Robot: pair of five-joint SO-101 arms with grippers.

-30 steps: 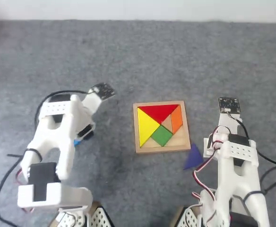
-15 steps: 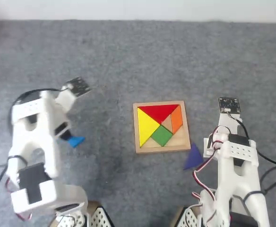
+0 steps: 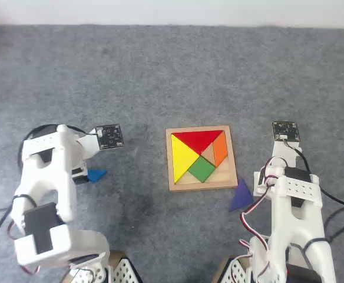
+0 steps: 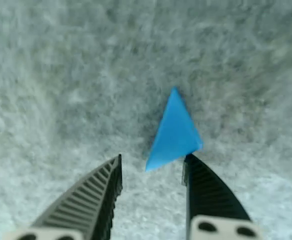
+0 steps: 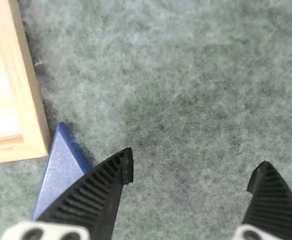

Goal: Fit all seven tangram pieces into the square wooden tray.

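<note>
The square wooden tray (image 3: pixel 173 184) lies mid-table holding red (image 3: pixel 200 140), yellow (image 3: pixel 182 157), green (image 3: pixel 202 169) and orange (image 3: pixel 220 150) pieces. A light blue triangle (image 3: pixel 95 174) lies on the grey carpet left of the tray, beside the left arm. In the left wrist view my left gripper (image 4: pixel 153 165) stands open just short of that blue triangle (image 4: pixel 174 131), one finger touching its corner. A dark blue triangle (image 3: pixel 240 196) lies off the tray's near right corner. My right gripper (image 5: pixel 193 172) is open over bare carpet, the dark blue triangle (image 5: pixel 61 167) beside one finger, next to the tray (image 5: pixel 21 95).
Grey carpet covers the whole table, with open room at the far side and between the arms. Cables trail from both arm bases near the front edge.
The left arm swung left, then turned back toward the light blue triangle, which now lies uncovered beside it. The right arm and the dark blue triangle have not moved.
</note>
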